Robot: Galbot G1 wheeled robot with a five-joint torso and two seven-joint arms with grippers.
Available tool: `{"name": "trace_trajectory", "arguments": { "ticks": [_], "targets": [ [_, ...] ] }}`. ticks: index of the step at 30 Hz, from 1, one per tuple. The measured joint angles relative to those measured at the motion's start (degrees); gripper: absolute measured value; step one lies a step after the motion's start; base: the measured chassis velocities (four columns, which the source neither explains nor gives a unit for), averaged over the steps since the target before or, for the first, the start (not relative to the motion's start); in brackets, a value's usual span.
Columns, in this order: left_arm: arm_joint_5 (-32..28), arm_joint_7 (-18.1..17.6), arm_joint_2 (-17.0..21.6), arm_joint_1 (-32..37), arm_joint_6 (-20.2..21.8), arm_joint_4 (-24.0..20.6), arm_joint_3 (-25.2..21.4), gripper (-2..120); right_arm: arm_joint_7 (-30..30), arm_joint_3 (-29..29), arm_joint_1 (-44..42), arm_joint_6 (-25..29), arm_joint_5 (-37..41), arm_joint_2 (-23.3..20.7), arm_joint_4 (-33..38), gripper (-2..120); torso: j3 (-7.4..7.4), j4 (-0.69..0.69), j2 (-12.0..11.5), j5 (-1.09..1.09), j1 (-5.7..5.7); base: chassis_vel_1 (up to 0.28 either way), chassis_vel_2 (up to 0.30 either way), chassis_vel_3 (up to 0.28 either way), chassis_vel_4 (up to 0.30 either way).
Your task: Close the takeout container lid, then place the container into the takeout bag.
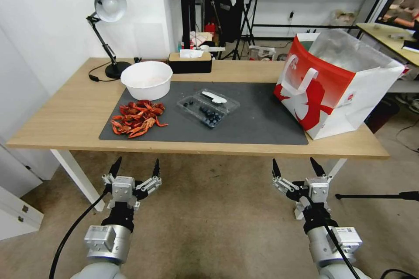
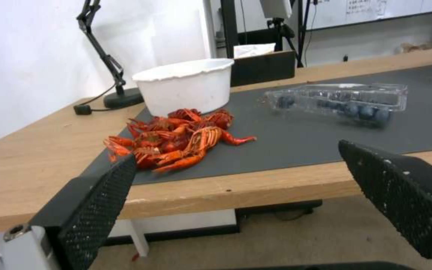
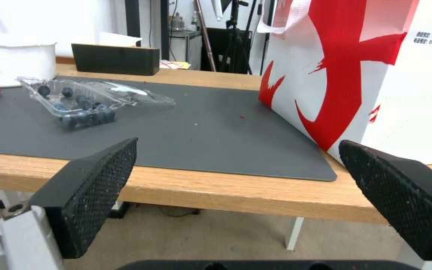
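Two grippers, left gripper (image 1: 135,169) and right gripper (image 1: 296,166), spread wide, empty, before table edge; clear plastic clamshell container (image 1: 208,107) of blueberries, lid (image 1: 217,98) lying open, mid-mat, long axis diagonal, ahead between both, left marginally nearer; red-and-white paper bag (image 1: 336,83) far right

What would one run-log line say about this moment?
left gripper: open, before table | right gripper: open, before table | takeout container: lid open, on mat | takeout bag: upright, open
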Motion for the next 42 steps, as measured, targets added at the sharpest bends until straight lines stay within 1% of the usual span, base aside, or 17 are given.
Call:
{"name": "trace_trajectory", "arguments": {
  "ticks": [20, 24, 25, 26, 27, 28, 30, 32, 33, 34, 35, 36, 37, 38, 39, 40, 42],
  "targets": [
    [0.0, 0.0, 0.0, 0.0, 0.0, 0.0, 0.0, 100, 0.0, 0.0, 0.0, 0.0, 0.0, 0.0, 0.0, 100, 0.00, 0.00, 0.0, 0.00, 0.00, 0.000, 0.000, 0.000, 0.000],
    [-0.4, -0.4, 0.2, -0.1, 0.1, 0.0, 0.2, 100, -0.4, -0.9, -1.5, -0.1, -1.0, 1.1, 0.4, 100, 0.00, 0.03, 0.0, -0.02, 0.00, 0.000, 0.000, 0.000, 0.000],
    [-2.5, -2.1, 1.4, -0.3, 0.9, -0.7, 1.4, 100, -2.0, -3.7, -5.4, -0.6, -3.2, 3.9, 1.6, 100, 0.00, 0.01, 0.0, 0.01, 0.00, 0.000, 0.000, 0.000, 0.000],
    [-4.3, -3.5, 2.5, -0.6, 1.6, -1.4, 2.4, 100, -2.6, -4.7, -7.2, -0.8, -4.2, 5.0, 2.0, 100, 0.00, -0.06, 0.0, -0.03, 0.00, 0.000, 0.000, 0.000, 0.000],
    [-4.3, -3.5, 2.5, -0.6, 1.6, -1.4, 2.4, 100, -2.6, -4.7, -7.2, -0.8, -4.2, 5.0, 2.0, 100, 0.00, -0.06, 0.0, -0.03, 0.00, 0.000, 0.000, 0.000, 0.000],
    [-5.6, -4.6, 3.3, -0.8, 2.2, -1.9, 3.1, 100, -2.8, -5.1, -7.8, -0.8, -4.4, 5.4, 2.2, 100, 0.00, -0.05, 0.0, -0.04, 0.00, 0.000, 0.000, 0.000, 0.000],
    [-10.1, -8.4, 6.1, -1.5, 4.0, -3.6, 5.7, 100, -2.9, -5.2, -8.4, -0.5, -4.3, 5.9, 2.3, 100, 0.00, 0.00, 0.0, -0.01, 0.00, 0.000, 0.000, 0.000, 0.000],
    [-10.3, -8.5, 6.5, -1.5, 4.0, -3.6, 5.9, 100, -2.9, -5.2, -8.5, -0.5, -4.2, 5.9, 2.3, 100, 0.00, -0.02, 0.0, 0.01, -0.01, 0.000, 0.000, 0.000, 0.000],
    [-11.7, -9.6, 7.3, -1.7, 4.4, -4.0, 6.7, 100, -2.9, -4.9, -8.4, -0.3, -4.0, 5.9, 2.4, 100, 0.00, 0.02, 0.0, -0.02, 0.00, 0.000, 0.000, 0.000, 0.000],
    [-13.3, -10.8, 8.2, -1.9, 4.7, -4.5, 7.5, 100, -2.9, -4.7, -8.2, -0.3, -3.8, 5.9, 2.5, 100, 0.00, 0.01, 0.0, 0.00, 0.00, 0.000, 0.000, 0.000, 0.000],
    [-13.3, -10.8, 8.2, -1.9, 4.7, -4.5, 7.5, 100, -2.9, -4.7, -8.2, -0.3, -3.8, 5.9, 2.5, 100, 0.00, 0.01, 0.0, 0.00, 0.00, 0.000, 0.000, 0.000, 0.000],
    [-14.7, -11.9, 9.0, -2.1, 5.0, -5.0, 8.3, 100, -2.9, -4.5, -8.1, -0.2, -3.7, 5.9, 2.5, 100, 0.00, 0.01, 0.0, 0.01, 0.00, 0.000, 0.000, 0.000, 0.000],
    [-17.8, -14.2, 10.8, -2.6, 5.7, -6.0, 10.1, 100, -3.0, -4.2, -7.8, -0.2, -3.3, 5.8, 2.5, 100, 0.00, 0.00, 0.0, -0.01, 0.00, 0.000, 0.000, 0.000, 0.000],
    [-19.9, -15.6, 12.0, -2.9, 6.0, -6.7, 11.2, 100, -3.0, -4.0, -7.5, -0.1, -3.1, 5.8, 2.5, 100, 0.00, 0.00, 0.0, 0.00, -0.01, 0.000, 0.000, 0.000, 0.000],
    [-19.9, -15.6, 12.0, -2.9, 6.0, -6.7, 11.2, 100, -3.0, -4.0, -7.5, -0.1, -3.1, 5.8, 2.5, 100, 0.00, 0.00, 0.0, 0.00, -0.01, 0.000, 0.000, 0.000, 0.000],
    [-21.5, -16.5, 12.9, -3.3, 5.5, -6.8, 11.7, 100, -3.0, -3.9, -7.3, 0.0, -2.8, 5.7, 2.5, 100, 0.00, 0.00, 0.0, 0.00, -0.01, 0.000, 0.000, 0.000, 0.000],
    [-22.0, -16.6, 13.2, -3.5, 5.2, -6.8, 11.9, 100, -3.0, -3.7, -7.2, 0.1, -2.7, 5.7, 2.6, 100, 0.00, -0.01, 0.0, -0.01, 0.00, 0.000, 0.000, 0.000, 0.000]
  ]
}}
